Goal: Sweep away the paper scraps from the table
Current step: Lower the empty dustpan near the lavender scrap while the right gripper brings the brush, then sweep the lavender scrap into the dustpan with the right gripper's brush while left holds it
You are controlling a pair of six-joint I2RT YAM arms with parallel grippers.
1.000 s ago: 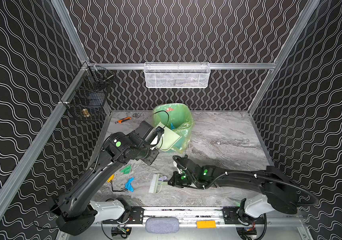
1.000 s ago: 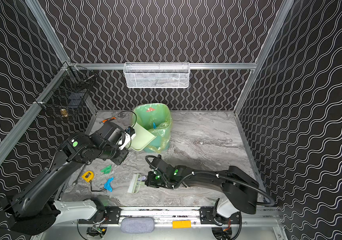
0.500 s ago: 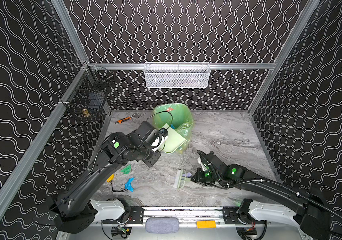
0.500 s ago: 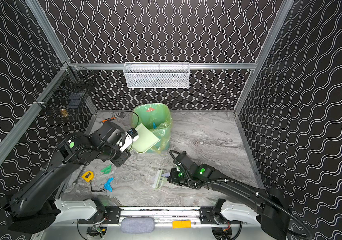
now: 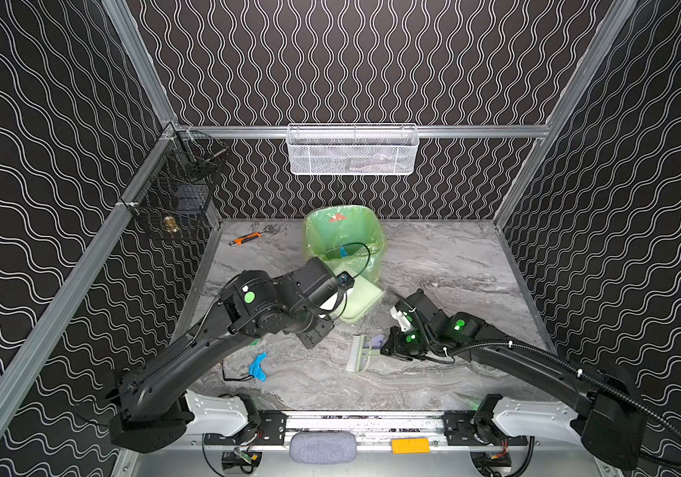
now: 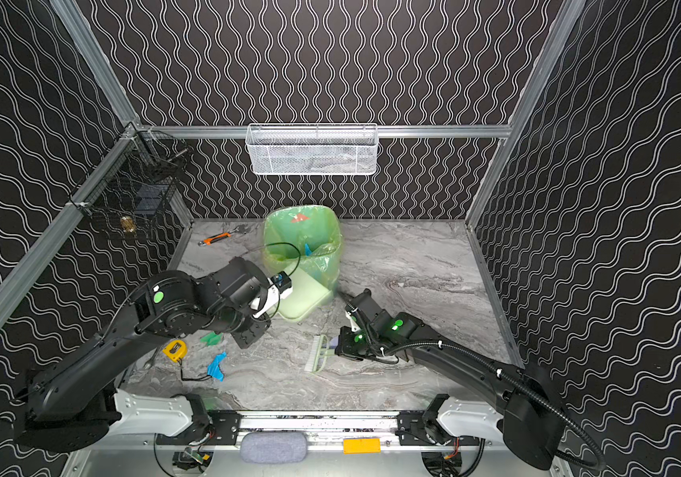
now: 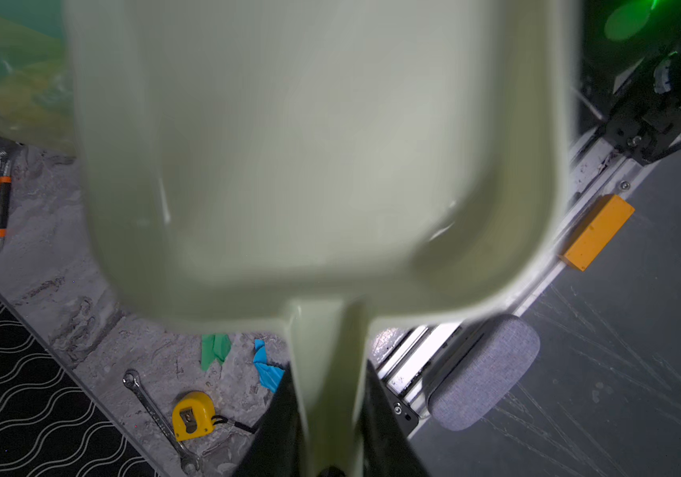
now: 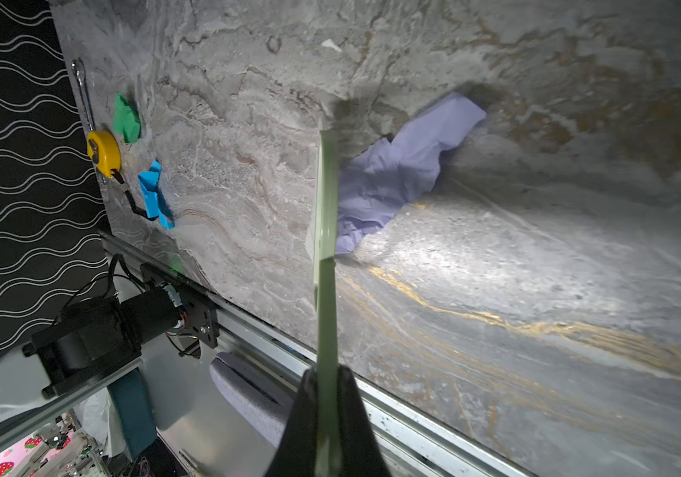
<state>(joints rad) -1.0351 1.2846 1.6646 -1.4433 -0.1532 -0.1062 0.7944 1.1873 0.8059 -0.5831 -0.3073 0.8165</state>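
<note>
1. The left gripper (image 7: 328, 429) is closed narrowly on the handle of the dustpan (image 7: 309, 144). The pan stands out ahead of it, beside the bin (image 5: 342, 239), and seems lifted off the table (image 8: 537, 247).
2. The right gripper (image 8: 326, 413) is fully closed on the thin handle of the brush (image 8: 327, 198), whose head is low on the table ahead of it.
3. The lilac scrap (image 8: 404, 165) lies just ahead of the right gripper and touches the brush.
4. The blue scrap (image 8: 152, 192) and the green scrap (image 8: 126, 117) lie well apart from the right gripper, past the brush, near the tape measure (image 8: 103, 153). They are closer to the left gripper, on the table under it.
5. I judge the step in hand to be the sweeping of the lilac scrap. Some scraps already show inside the bin, so the task looks partly done.
6. The next move, I think, calls for the pan edge flat on the table near the lilac scrap. The bristles must then come behind the scrap and push it in gently, because such light paper can slip aside.
</note>
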